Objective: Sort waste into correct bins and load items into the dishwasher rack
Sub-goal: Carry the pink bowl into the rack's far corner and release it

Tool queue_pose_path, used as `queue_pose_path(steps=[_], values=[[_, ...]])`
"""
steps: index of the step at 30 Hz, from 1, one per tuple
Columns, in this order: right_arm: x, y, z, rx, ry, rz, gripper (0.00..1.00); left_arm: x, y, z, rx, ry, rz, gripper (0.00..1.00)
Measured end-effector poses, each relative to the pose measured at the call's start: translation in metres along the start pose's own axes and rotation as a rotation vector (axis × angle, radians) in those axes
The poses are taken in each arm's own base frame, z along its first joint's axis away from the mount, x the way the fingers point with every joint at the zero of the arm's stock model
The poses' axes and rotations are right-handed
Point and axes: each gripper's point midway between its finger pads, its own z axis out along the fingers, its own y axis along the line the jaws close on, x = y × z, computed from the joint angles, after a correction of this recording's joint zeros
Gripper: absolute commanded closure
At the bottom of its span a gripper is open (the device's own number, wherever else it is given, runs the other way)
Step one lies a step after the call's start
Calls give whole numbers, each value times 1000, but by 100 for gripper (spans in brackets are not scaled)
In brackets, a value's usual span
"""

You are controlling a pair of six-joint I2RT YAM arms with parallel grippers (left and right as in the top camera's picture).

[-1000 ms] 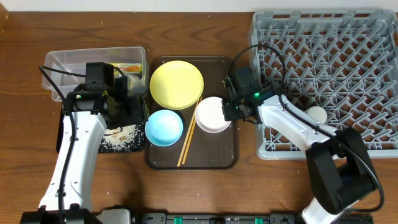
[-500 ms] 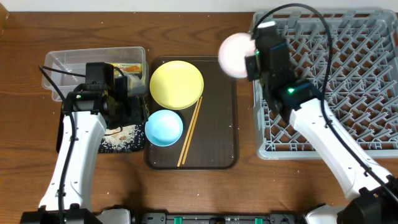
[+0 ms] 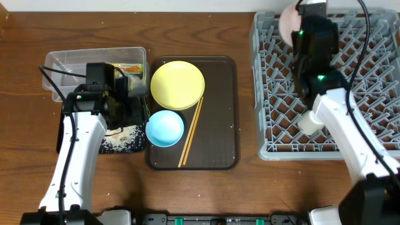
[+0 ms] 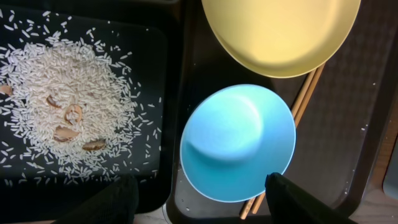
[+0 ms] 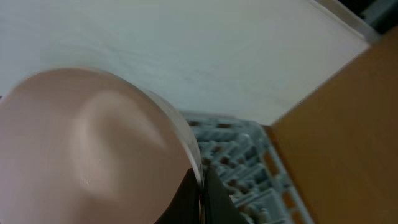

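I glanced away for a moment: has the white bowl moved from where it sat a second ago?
Yes. The white bowl left the brown tray and went right and away, now over the grey rack's far left corner.

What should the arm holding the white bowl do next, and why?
Probably lower the white bowl into the rack. The right gripper pinches the bowl's rim, and the bowl hangs above the rack's far corner, not yet set among the pegs.

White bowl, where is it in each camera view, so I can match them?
Overhead: white bowl at the top edge, over the dishwasher rack's upper left corner.
Left wrist: not in it.
Right wrist: white bowl fills the lower left.
Shared landmark: the dishwasher rack lattice beside it, overhead and right wrist.
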Motion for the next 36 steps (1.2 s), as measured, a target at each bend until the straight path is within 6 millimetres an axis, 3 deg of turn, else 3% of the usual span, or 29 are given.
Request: queue_pose_path(steps=[7, 14, 19, 29, 36], values=[[10, -12, 36, 56, 120, -95, 99, 0, 0, 0, -2, -2, -3, 32], [2, -31, 70, 134, 165, -156, 99, -1, 0, 0, -1, -3, -5, 32], [24, -44, 92, 210, 223, -208, 99, -1, 0, 0, -1, -3, -6, 32], [60, -29, 126, 239, 271, -227, 99, -1, 0, 0, -1, -3, -6, 32], [74, -12, 136, 231, 285, -243, 99, 0, 0, 0, -2, 0, -7, 31]])
